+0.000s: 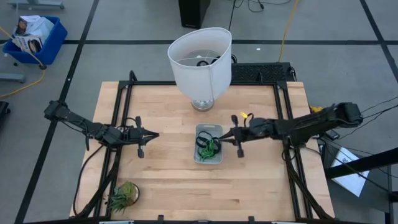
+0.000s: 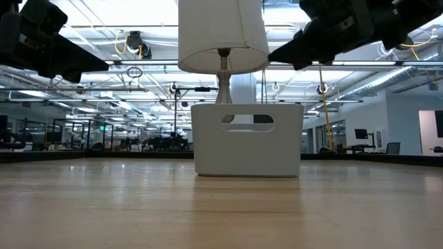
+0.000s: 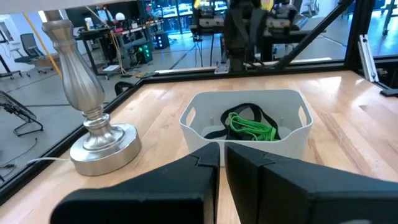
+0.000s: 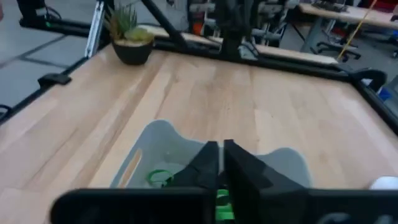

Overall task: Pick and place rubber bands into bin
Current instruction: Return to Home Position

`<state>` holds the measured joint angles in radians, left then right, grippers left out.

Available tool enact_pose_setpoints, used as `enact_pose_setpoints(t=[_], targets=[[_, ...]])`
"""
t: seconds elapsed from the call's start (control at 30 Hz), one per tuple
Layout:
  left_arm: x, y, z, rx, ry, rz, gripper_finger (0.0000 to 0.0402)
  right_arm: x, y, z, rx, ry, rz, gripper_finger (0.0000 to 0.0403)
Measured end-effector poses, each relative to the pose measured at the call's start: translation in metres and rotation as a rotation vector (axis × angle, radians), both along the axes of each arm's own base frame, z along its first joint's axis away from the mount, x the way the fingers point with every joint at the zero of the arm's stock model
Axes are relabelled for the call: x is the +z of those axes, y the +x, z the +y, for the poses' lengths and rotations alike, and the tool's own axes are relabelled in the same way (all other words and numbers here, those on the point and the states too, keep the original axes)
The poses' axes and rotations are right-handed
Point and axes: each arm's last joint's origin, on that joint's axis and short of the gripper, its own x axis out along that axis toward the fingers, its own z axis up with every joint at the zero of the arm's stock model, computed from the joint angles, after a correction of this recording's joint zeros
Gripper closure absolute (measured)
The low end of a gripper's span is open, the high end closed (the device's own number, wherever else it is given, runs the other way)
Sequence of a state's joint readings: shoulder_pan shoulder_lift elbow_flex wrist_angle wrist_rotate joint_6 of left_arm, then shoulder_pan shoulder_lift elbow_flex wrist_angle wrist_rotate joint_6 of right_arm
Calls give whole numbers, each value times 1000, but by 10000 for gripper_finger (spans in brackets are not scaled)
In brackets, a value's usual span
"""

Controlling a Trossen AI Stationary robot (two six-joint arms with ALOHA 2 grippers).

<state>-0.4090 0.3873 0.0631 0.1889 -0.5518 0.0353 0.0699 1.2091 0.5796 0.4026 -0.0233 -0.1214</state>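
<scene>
The bin (image 1: pixel 219 154) stands on the wooden table right of centre, a pale tray with low walls. Green and black rubber bands (image 1: pixel 209 145) lie heaped inside it, and they also show in the left wrist view (image 3: pixel 250 126). My right gripper (image 1: pixel 230 132) hovers shut above the bin's right wall with nothing between its fingers. In its own wrist view the gripper (image 4: pixel 221 155) looks down over the bin (image 4: pixel 149 149) and a green band (image 4: pixel 159 178). My left gripper (image 1: pixel 154 134) is shut and waits left of the bin, pointing toward it.
A lamp with a white shade (image 1: pixel 200 59) and a metal foot (image 3: pixel 102 144) stands just beyond the bin at the table's far edge. A small potted plant (image 1: pixel 123 195) sits at the near left corner. Bare wood lies between the bin and the plant.
</scene>
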Motion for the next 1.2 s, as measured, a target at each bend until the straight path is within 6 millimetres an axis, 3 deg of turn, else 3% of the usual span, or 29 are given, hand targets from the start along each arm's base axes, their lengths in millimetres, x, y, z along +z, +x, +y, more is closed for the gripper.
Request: enact_pose_setpoints(t=[0.37, 0.67, 0.87, 1.2], targets=[[-3, 0, 0, -2, 24, 26, 384, 8, -46, -10, -1, -1, -77, 401], [-12, 6, -2, 26, 41, 105, 398, -24, -89, -11, -17, 72, -123, 402], [-8, 16, -1, 74, 92, 53, 399, -32, -99, -16, 50, 90, -245, 402], [1, 15, -5, 31, 207, -6, 400, -23, -108, -40, 64, 146, -315, 403]])
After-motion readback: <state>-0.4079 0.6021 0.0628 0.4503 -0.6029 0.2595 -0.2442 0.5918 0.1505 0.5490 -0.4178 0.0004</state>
